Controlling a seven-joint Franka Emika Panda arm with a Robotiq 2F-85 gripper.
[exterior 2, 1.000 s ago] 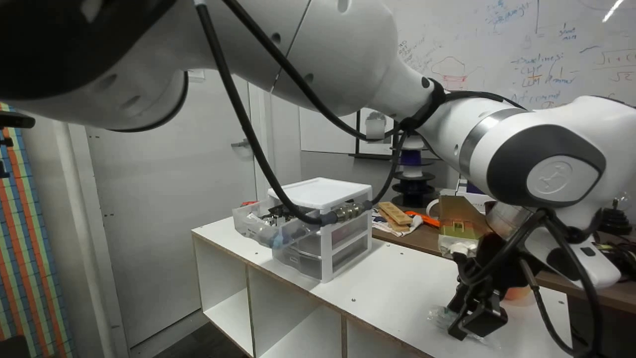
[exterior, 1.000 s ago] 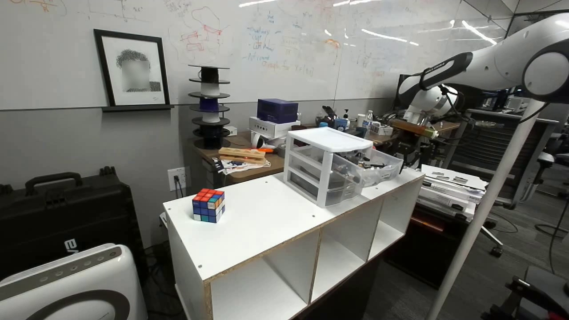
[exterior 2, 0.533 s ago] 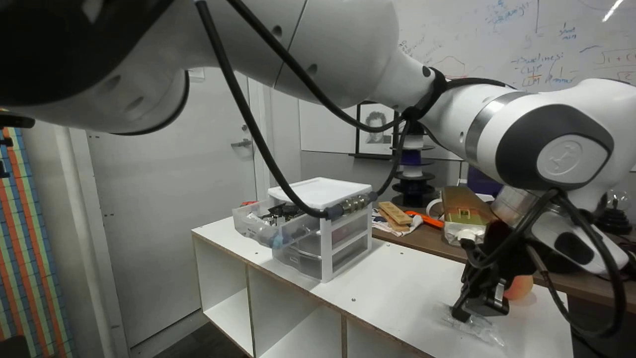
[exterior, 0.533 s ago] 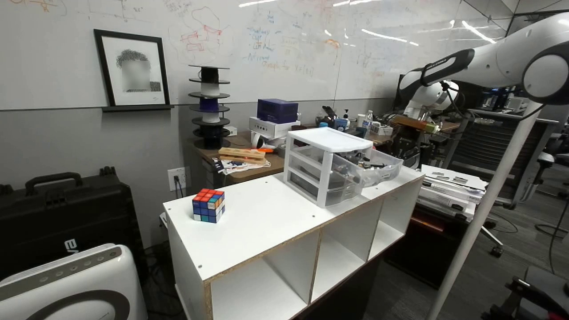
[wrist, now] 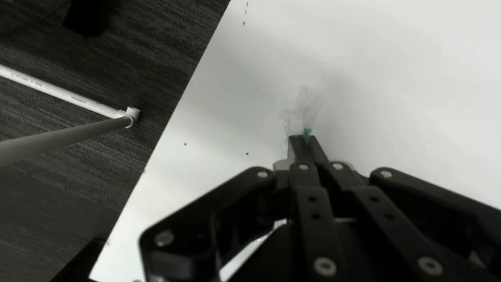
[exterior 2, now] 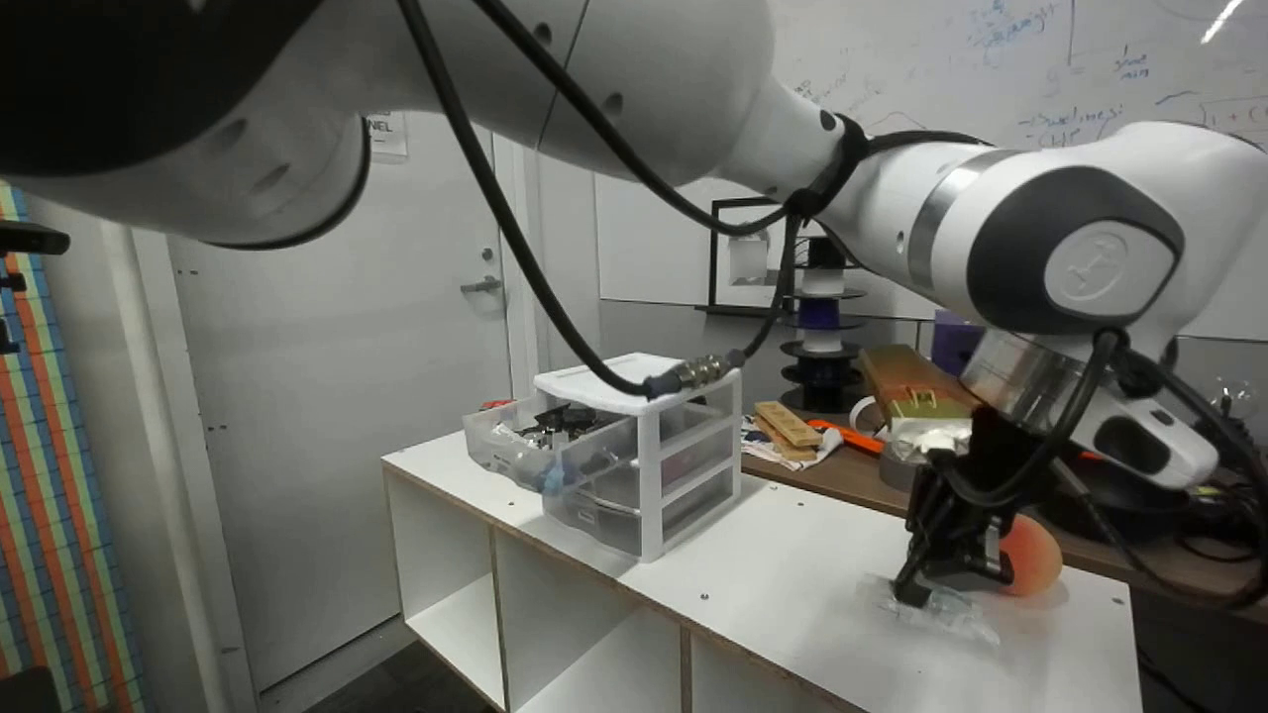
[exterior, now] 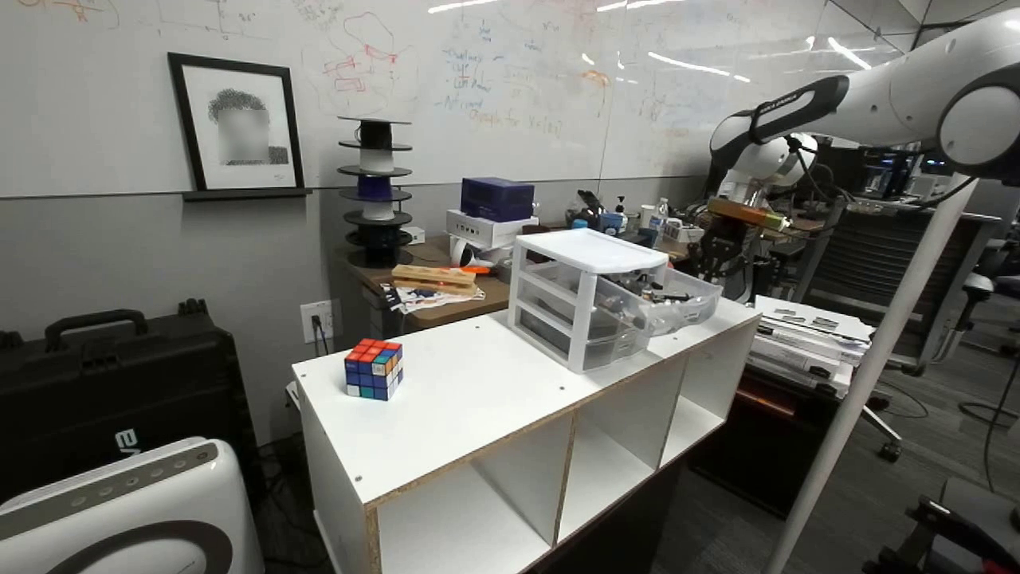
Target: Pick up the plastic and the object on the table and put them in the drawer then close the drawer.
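Observation:
Crumpled clear plastic [wrist: 305,107] with a small green bit hangs at my fingertips in the wrist view; my gripper [wrist: 305,138] is shut on it. In an exterior view my gripper [exterior 2: 911,594] is low over the right part of the white table [exterior 2: 792,574], the plastic [exterior 2: 946,612] spread around its tips. Close behind it rests a round orange object [exterior 2: 1032,557], partly covered by the gripper. The translucent drawer [exterior 2: 500,451] stands pulled out of the small chest, with dark items inside. In an exterior view a colourful puzzle cube [exterior: 373,368] sits on the table [exterior: 446,414].
The chest [exterior 2: 639,381] stands on the table, its white top [exterior: 594,249] above the level of the open drawer. A cluttered wooden desk [exterior 2: 862,465] runs behind the table. A pole [wrist: 66,135] rises beside the table's edge over dark floor.
My gripper has risen and shifted a little over the last second, and the plastic has moved with it. More of the orange object shows now. Drawer and cube stay put.

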